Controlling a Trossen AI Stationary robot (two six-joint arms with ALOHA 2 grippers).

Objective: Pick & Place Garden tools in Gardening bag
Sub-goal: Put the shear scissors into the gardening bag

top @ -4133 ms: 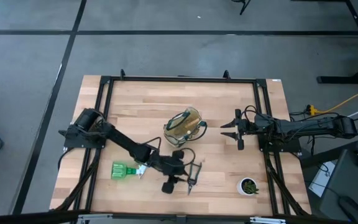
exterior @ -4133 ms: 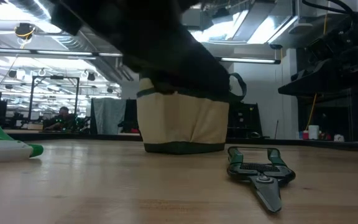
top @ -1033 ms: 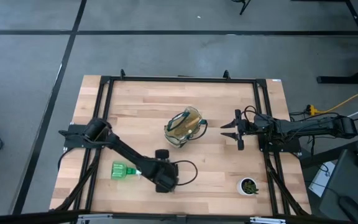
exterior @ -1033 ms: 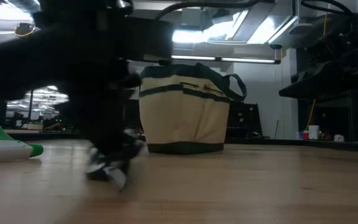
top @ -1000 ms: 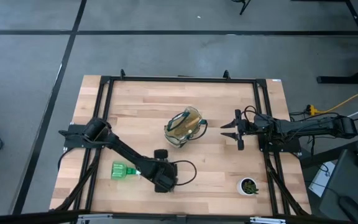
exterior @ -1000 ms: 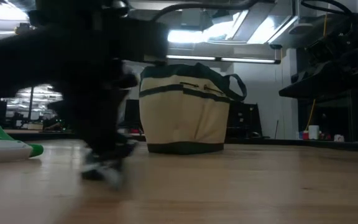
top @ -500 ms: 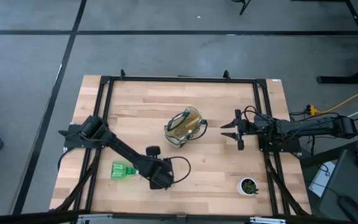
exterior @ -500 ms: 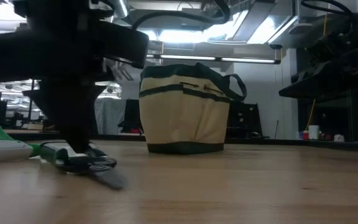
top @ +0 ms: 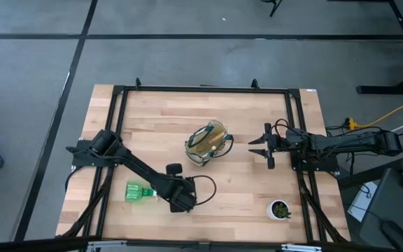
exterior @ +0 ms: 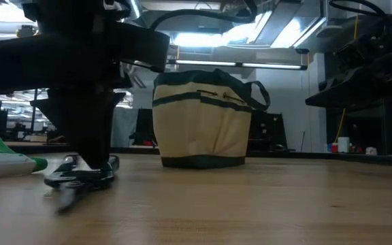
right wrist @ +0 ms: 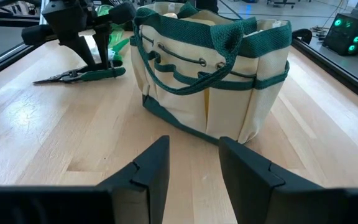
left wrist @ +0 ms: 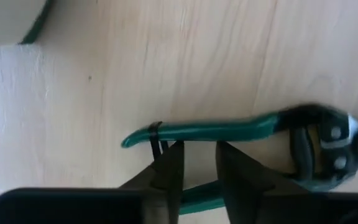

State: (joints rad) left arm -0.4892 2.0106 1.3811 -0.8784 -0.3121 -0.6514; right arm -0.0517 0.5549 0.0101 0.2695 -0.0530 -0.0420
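The pruning shears [left wrist: 216,132], black-headed with green handles, lie flat on the table left of the bag, blades toward the near edge [right wrist: 82,75]. My left gripper [left wrist: 196,149] points down at their handles, open, a finger on either side of a gap over the nearer handle. In the high view the gripper [top: 180,203] hides them. The green spray bottle [top: 137,191] lies on its side just left of that. The cream gardening bag [top: 207,142] with green trim stands upright mid-table. My right gripper [right wrist: 194,146] waits open at the right, level with the bag. My left gripper comes at the shears' handles [left wrist: 197,133] from above, its fingers [left wrist: 169,168] spread along them. Whether the fingertips touch the handles I cannot tell. The shears rest on the table by themselves [exterior: 80,178].
A small white pot with a green plant [top: 280,208] stands near the front right corner. A black frame [top: 201,89] runs round the tabletop. Bare wood lies between the shears and the bag and across the far half.
A second ago the shears hung tipped under my left gripper with their blades dragging on the table. Now they lie flat on the wood, and their blades have swung round toward the near edge.
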